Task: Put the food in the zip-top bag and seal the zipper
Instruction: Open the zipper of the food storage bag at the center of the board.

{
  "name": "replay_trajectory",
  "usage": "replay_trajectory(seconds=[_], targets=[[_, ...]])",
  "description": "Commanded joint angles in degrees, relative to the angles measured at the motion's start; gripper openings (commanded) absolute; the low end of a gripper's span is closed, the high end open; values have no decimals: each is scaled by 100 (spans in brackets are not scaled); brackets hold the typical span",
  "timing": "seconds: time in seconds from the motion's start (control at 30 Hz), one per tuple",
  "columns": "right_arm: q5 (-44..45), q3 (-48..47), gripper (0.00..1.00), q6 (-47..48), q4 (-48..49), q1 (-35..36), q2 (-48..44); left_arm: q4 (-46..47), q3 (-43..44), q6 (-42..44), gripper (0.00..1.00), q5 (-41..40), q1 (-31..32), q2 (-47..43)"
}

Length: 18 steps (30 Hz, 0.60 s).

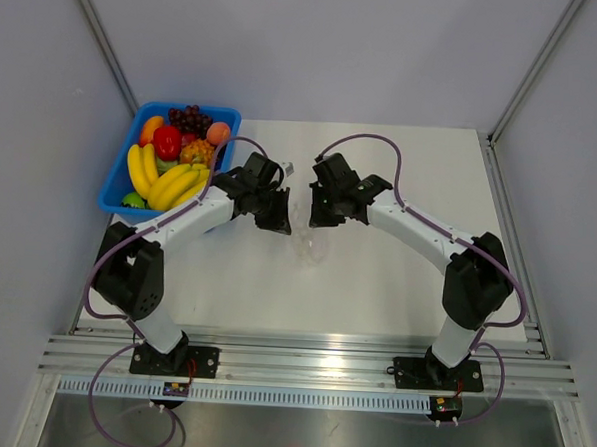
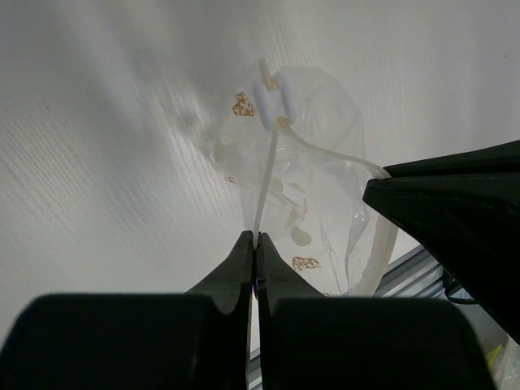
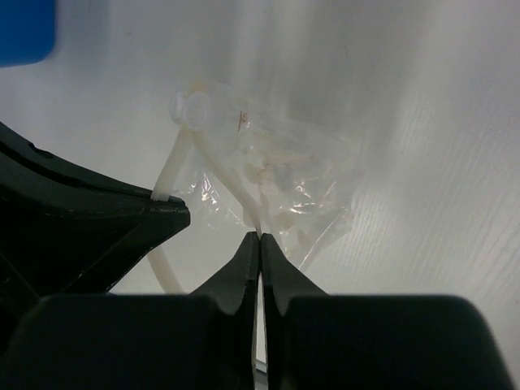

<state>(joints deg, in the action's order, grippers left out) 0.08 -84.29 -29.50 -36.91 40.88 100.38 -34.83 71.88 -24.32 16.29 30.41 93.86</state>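
Observation:
The zip-top bag (image 1: 309, 242) is a crinkly see-through pouch between my two grippers at the table's middle. My left gripper (image 1: 282, 221) is shut on one side of the bag's mouth edge; the left wrist view shows the jaws (image 2: 257, 237) pinching the zipper strip (image 2: 268, 166), with the bag (image 2: 317, 187) hanging beyond. My right gripper (image 1: 315, 216) is shut on the other side (image 3: 260, 236); the bag (image 3: 292, 175) spreads beyond it. A white slider (image 2: 272, 97) sits at the strip's far end. No fruit shows inside the bag. The peach-like food (image 1: 218, 132) lies in the blue bin.
The blue bin (image 1: 121, 172) stands at the back left with bananas (image 1: 170, 182), grapes (image 1: 191, 116) and other fruit; its corner shows in the right wrist view (image 3: 24, 28). Grey walls close in the white table on three sides.

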Motion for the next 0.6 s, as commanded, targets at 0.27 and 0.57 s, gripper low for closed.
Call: replay_trajectory(seconds=[0.27, 0.57], targets=[[677, -70, 0, -188, 184, 16, -115, -138, 335, 533, 0, 243, -273, -17], [1311, -272, 0, -513, 87, 16, -229, -209, 353, 726, 0, 216, -396, 27]])
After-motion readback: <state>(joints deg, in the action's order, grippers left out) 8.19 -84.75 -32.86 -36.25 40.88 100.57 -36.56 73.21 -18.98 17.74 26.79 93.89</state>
